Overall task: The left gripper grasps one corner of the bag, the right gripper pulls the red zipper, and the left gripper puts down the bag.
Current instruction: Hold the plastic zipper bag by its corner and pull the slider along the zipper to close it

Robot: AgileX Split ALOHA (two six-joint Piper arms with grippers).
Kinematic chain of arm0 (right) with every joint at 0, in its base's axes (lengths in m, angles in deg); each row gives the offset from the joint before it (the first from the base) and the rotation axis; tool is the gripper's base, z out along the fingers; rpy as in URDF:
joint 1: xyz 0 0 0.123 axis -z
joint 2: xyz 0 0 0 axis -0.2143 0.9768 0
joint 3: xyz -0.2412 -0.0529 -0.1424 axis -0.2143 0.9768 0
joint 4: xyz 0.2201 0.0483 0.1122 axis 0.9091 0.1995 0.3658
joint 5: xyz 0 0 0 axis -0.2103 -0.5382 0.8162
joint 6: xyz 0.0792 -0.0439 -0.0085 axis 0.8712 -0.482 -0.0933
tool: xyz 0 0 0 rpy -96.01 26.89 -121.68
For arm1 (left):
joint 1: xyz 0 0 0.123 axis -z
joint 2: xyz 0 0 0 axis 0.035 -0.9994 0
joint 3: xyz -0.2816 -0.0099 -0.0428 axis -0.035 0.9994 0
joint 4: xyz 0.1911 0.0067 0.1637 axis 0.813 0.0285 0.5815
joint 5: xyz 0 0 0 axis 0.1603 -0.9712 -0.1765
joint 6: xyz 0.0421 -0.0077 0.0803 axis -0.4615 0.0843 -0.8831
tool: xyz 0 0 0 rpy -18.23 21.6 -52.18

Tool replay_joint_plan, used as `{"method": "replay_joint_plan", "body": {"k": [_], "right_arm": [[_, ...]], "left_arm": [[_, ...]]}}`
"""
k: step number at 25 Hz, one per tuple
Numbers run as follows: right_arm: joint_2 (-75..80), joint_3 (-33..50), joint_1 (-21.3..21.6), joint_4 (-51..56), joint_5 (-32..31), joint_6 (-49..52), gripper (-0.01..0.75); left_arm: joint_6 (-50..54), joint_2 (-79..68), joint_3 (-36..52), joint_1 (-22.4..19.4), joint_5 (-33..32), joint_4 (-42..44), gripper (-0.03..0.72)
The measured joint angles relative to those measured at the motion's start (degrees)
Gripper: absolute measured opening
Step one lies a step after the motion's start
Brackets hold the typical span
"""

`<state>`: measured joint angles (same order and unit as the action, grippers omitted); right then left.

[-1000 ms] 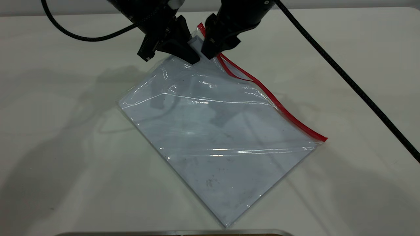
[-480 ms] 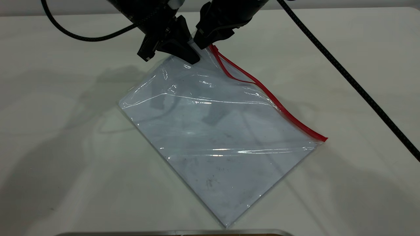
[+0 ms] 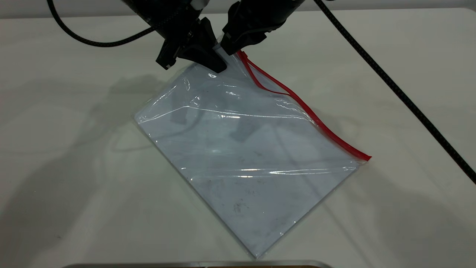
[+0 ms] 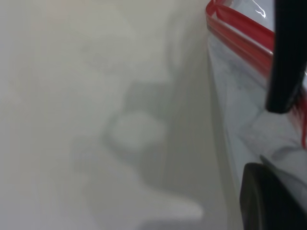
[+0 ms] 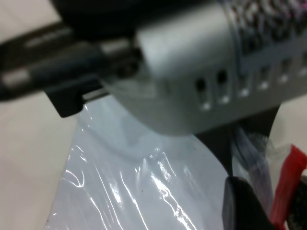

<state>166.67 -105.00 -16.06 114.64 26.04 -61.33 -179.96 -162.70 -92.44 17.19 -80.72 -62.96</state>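
Since a second ago, the right gripper (image 3: 227, 49) has shifted left along the red zipper (image 3: 308, 113) to the raised corner (image 3: 223, 59). On the white counter (image 3: 390, 201), the bag (image 3: 245, 160) lies flat except that lifted far corner. The left gripper (image 3: 219, 67) pinches the corner, fingers clenched on it. The right gripper's fingers close on the zipper's end, just beside the left fingers.

The left gripper (image 3: 219, 67) and right gripper (image 3: 227, 50) are crowding the bag (image 3: 245, 156) at its raised far corner (image 3: 227, 61), almost touching. The table (image 3: 74, 167) around the bag is lying open; a cable (image 3: 401, 93) is crossing the right side.
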Motion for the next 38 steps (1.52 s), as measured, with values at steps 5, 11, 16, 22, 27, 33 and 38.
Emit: {"method": "replay_joint_plan", "body": {"k": [5, 11, 16, 22, 27, 33, 38], "right_arm": [[1.3, 0.0, 1.4, 0.1, -0.9, 0.1, 0.304], [1.3, 0.0, 2.4, 0.2, -1.0, 0.2, 0.219], [1.3, 0.0, 2.4, 0.3, -1.9, 0.2, 0.091], [1.3, 0.0, 2.5, 0.2, -2.5, 0.0, 0.042], [1.3, 0.0, 3.1, -0.8, -3.7, 0.3, 0.033], [2.9, -0.5, 6.5, -1.6, -7.6, 2.2, 0.033], [3.0, -0.5, 9.8, -1.7, -11.6, 3.2, 0.033]], "left_arm": [[0.0, 0.0, 0.0, 0.0, 0.1, 0.0, 0.053], [0.1, 0.0, 0.0, 0.0, 0.1, -0.2, 0.053], [0.1, 0.0, 0.0, 0.0, 0.1, -1.0, 0.053], [1.0, 0.0, 0.0, 0.0, 0.2, -2.3, 0.053], [3.1, 0.0, 0.0, 0.0, 0.0, -3.1, 0.053], [5.0, 0.0, -0.1, 0.1, -0.3, -4.0, 0.053], [6.3, 0.4, -0.8, 0.2, -0.5, -5.1, 0.053]]}}
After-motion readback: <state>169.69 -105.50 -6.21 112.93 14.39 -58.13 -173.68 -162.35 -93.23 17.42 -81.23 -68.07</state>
